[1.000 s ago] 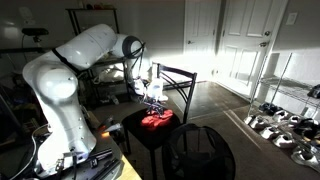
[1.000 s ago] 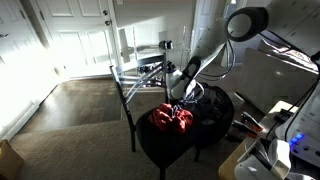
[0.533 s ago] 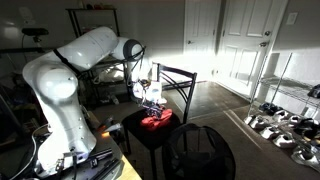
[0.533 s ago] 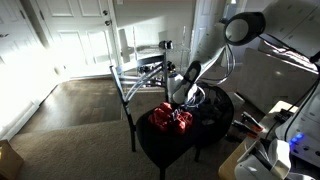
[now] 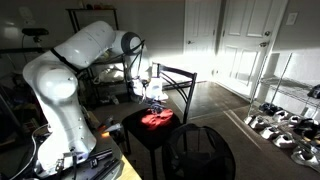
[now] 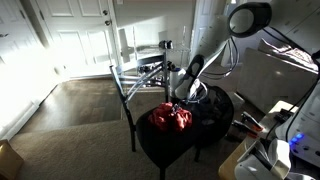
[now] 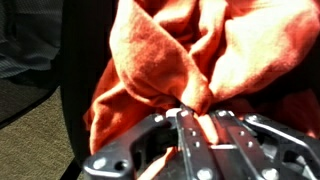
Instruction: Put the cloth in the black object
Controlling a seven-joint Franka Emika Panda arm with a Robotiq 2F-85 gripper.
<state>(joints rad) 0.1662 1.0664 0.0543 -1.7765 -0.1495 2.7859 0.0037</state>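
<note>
On the dark surface (image 5: 132,130) in an exterior view, the red cloth (image 5: 155,118) lies bunched under the tool (image 5: 154,105). In the wrist view, its fingers (image 7: 186,135) pinch narrowly on a cloth fold. The black object (image 5: 200,150) sits near, to the right.

The cloth (image 7: 200,55) is a soft red-orange fabric, matt and slightly napped, bunched in deep creases across the upper part of the wrist view. The gripper (image 7: 193,115), at the lower centre, is grey metal with a dull sheen and bright highlights along its edges. At the lower left, the carpet (image 7: 30,135) looks rough and coarse. In an exterior view the arm (image 5: 60,75) has a smooth, glossy white plastic shell, the wire rack (image 5: 285,95) at the right is shiny metal, and the black object (image 5: 200,150) looks matt.
</note>
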